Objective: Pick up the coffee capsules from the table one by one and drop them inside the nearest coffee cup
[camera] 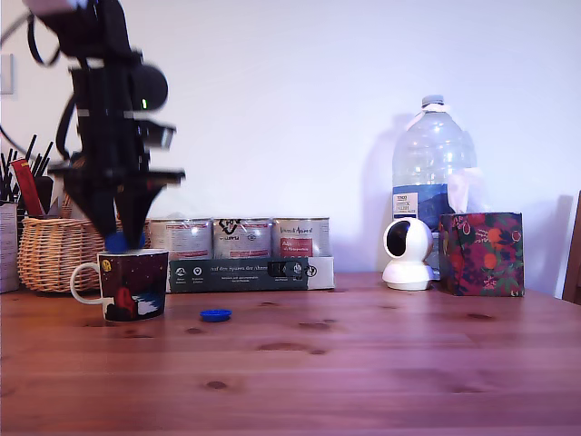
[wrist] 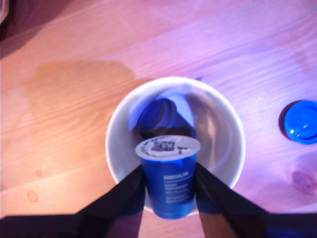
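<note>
**Capsule held right over the cup mouth**

Your gripper (wrist: 168, 186) hangs directly above the coffee cup (wrist: 116, 148), and that vertical line-up is what the coming drop turns on. In the wrist view the blue capsule (wrist: 169, 178) sits between the two dark fingers (wrist: 124, 196), its foil end with the printed code facing the camera and its long axis running across the fingers, so it lies sideways over the cup's open mouth. In the exterior view the capsule (camera: 116, 242) shows as a blue tip just above the cup's white rim (camera: 134, 252), at the exterior view's left of the worktop (camera: 363, 354).

The jaws are narrow, closed on the capsule's sides.

Inside the cup you can already see another blue capsule (wrist: 157, 115) lying on the bottom. A blue cap-like disc (camera: 216, 315) lies on the worktop just to the exterior view's right of the cup; whether it is a capsule you cannot tell from here.

By my judgement, opening the jaws would let the capsule fall inside the rim.
</note>
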`<state>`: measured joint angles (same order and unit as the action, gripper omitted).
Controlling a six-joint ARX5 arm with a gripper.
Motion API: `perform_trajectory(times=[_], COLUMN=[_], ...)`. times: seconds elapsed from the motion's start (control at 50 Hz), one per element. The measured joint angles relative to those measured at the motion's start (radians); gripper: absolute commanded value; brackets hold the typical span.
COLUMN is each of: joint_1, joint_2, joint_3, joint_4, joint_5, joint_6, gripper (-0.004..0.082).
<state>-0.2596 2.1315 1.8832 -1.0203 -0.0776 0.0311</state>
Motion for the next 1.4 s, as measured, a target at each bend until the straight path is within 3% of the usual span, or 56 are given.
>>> perform_trajectory(times=[0.12,0.42,0.46,0.58,0.62,0.86,1.0,1.22,1.4], joint_1=[0.000,0.000,0.000,0.000,0.000,0.001,0.005,0.004,-0.003], joint_2=[0.000,0.000,0.000,0.000,0.000,0.000,-0.002,-0.062,-0.212], joint_3=[0.000,0.000,0.000,0.000,0.000,0.000,0.010,0.016,0.016], joint_4=[0.001,0.013,0.018,0.030,0.029,0.021,0.005,-0.018,0.036], joint_5=[0.024,0.033,0.033,0.051,0.054,0.054,0.054,0.061,0.096], joint_6=[0.000,0.000,0.000,0.000,0.001,0.032,0.034,0.033,0.033], gripper=[0.0231,0.0239,0.0281,0.0617,0.0669,0.0667,0.0520,-0.0023,-0.0020])
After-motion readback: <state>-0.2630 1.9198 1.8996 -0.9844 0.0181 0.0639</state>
